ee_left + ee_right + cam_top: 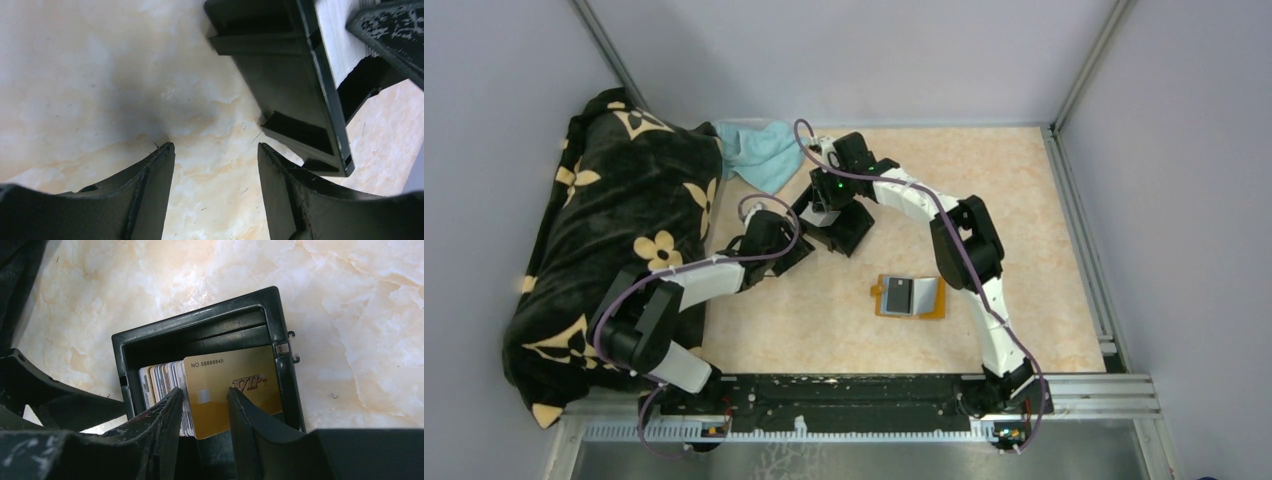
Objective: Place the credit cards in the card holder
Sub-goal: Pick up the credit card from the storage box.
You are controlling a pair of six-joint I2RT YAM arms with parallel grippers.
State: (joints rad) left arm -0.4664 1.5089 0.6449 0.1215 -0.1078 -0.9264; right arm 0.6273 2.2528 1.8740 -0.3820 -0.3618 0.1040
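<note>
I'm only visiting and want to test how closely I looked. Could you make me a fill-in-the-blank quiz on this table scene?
The front card in the black tray is ____ coloured.
It bears the letters ____.
The orange wallet lies ____ on the table.
The left gripper holds ____.
Missing words: gold; VIP; open; nothing.

left hand [216,148], fingers apart, above pale marble tabletop [100,75], black tray [285,75] near its right fingertip
</note>
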